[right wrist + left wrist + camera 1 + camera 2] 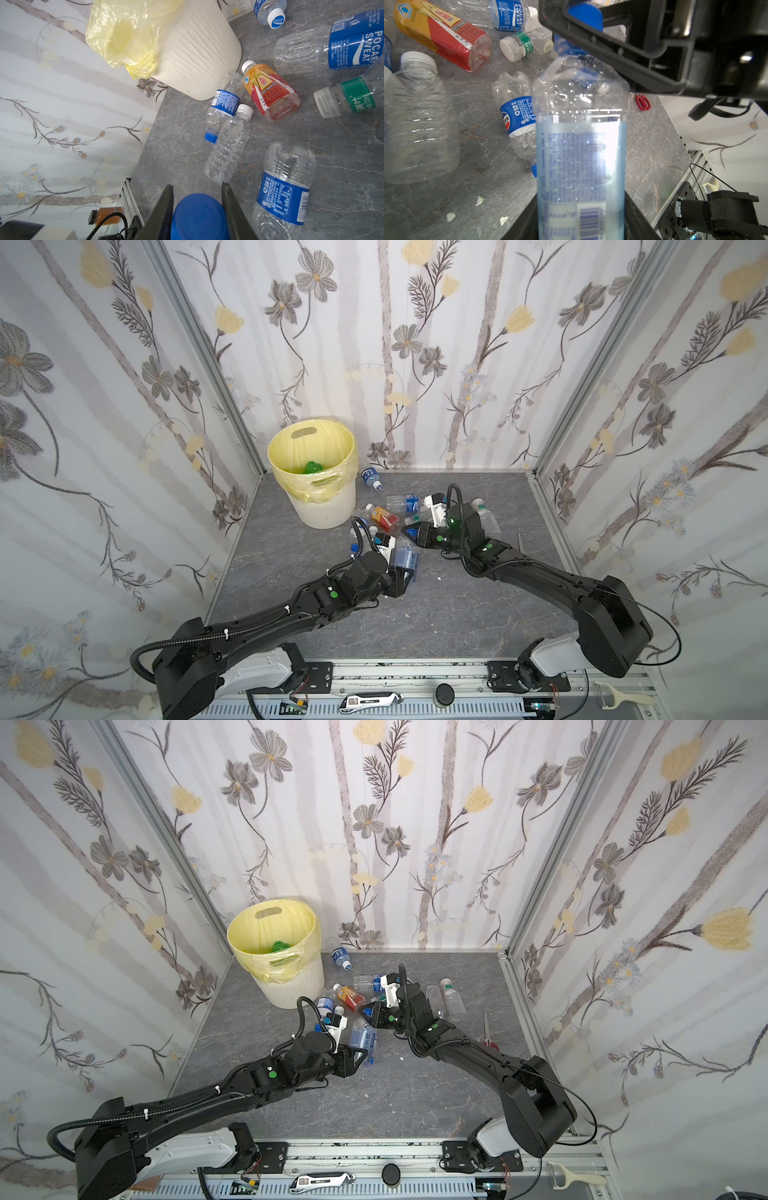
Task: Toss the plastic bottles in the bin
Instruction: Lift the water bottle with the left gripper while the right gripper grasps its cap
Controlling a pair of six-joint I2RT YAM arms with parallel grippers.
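The left end effector (402, 574) is clamping the body of a pale-blue-labelled bottle (581, 155), its jaws sitting narrow against the label on both sides. The right end effector (197, 190) is pinching that same bottle's blue cap (198, 216), with its jaws closed tight on either side. One bottle is therefore being held by both arms at once, seemingly just clear of the desk (415, 614).

Taking twelve o'clock as the back wall in both top views, the bin (328, 510) is standing at about ten o'clock from the held bottle, near it but apart. A green bottle (312, 467) is already lying inside it. The other plastic bottles are lying loose from ten to two o'clock. An orange-red labelled bottle (383, 518) is resting between the bin and the right arm. A blue-labelled bottle (371, 479) is lying beside the bin by the wall, and two clear bottles (484, 514) are lying behind the right wrist. Red-handled scissors (487, 1038) are lying at three o'clock.

The task looks to be in its early part, with the current step a two-armed hold on a single bottle, either a handover or work on the cap. I am judging that one end effector has to let go first. The left arm is sitting nearer the bin, so it could then be lifting the bottle above the rim toward ten o'clock and opening there.
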